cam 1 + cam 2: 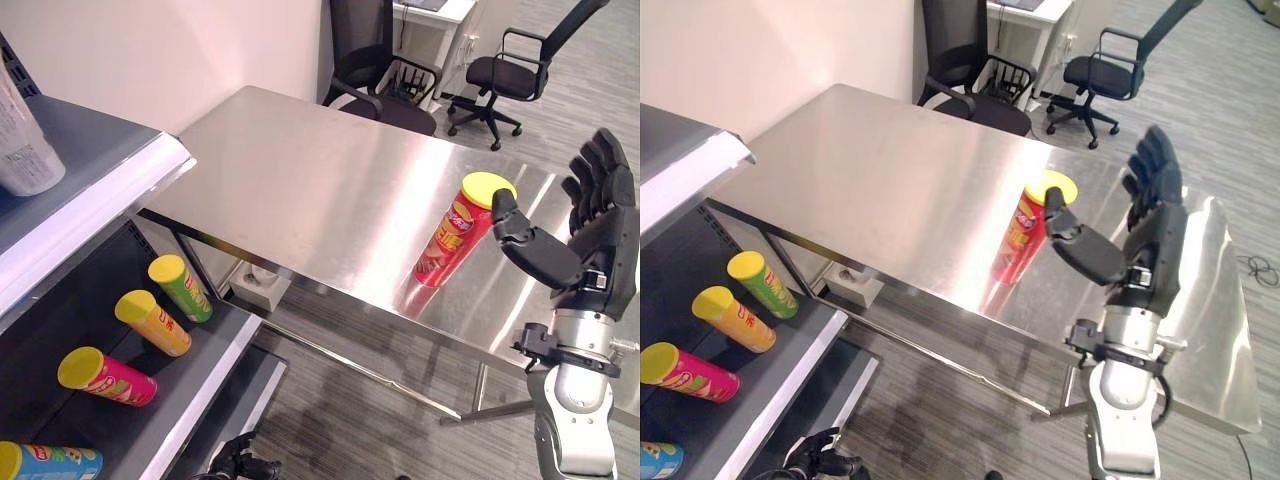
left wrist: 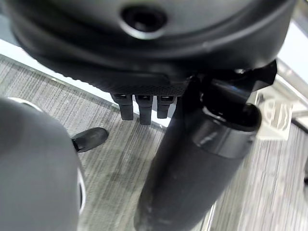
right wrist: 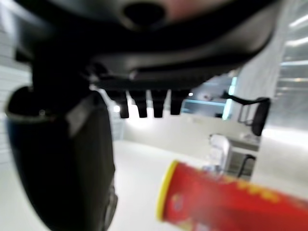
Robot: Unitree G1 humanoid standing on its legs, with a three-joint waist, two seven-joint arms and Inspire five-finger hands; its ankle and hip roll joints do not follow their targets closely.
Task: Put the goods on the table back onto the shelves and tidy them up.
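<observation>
Near the front edge of the steel table (image 1: 300, 180), toward its right-hand end, one red can (image 1: 452, 240) with a yellow lid stands upright, and that's the last of the goods waiting up there. Right beside it is the right hand (image 1: 595, 235), raised with its fingers (image 1: 600, 170) straight and spread and the thumb (image 1: 530, 245) reaching out toward the lid. Nothing is gripped; thumb and fingers stand well apart, and the can looks clear of them, just beside the thumb tip. From the right wrist the can (image 3: 226, 202) shows ahead of the palm, so the hand seems lined up to wrap around the can's body. That wide spread makes sense: a round tube needs room before the fingers close.

Over at the shelves (image 1: 150, 170), four cans stand upright on the lower shelf: a green one (image 1: 182, 288), an orange one (image 1: 155, 323), a pink one (image 1: 105, 376) and a blue one (image 1: 45, 464) at the front. They stand in a loose diagonal row, lids facing up, so the red can probably belongs alongside them.

Down low by the foot of the shelves, the left hand (image 1: 240, 462) hangs idle near the floor, fingers spread open, holding nothing.

My read: the grasp is not yet made, and a careless close could tip that tall can over.
</observation>
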